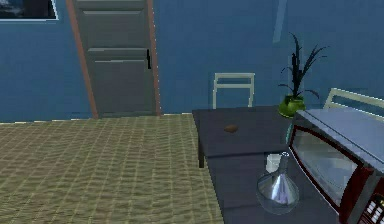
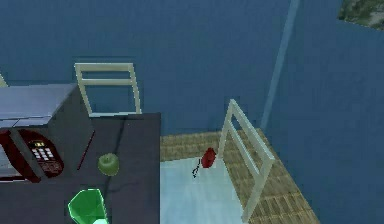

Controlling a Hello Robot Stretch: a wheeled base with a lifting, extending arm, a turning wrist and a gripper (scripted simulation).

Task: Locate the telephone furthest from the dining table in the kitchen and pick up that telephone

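Telephone: can't tell which blob it is. Small red thing (image 2: 208, 157) w/ dark bit beside it sits lower mid of arm side view, btwn dark table (image 2: 140, 175) edge and white chair (image 2: 247, 152). Microwave (image 2: 35, 108) w/ red keypad front at left edge, green apple (image 2: 108, 161) just right of it on table. Fwd view: microwave lower right, grey door (image 1: 115, 55) upper left, plant (image 1: 297, 85) by wall. My claw's state: can't tell.

No text or number can be read; the microwave (image 2: 35, 110) keypad (image 2: 42, 155) shows only illegible specks.
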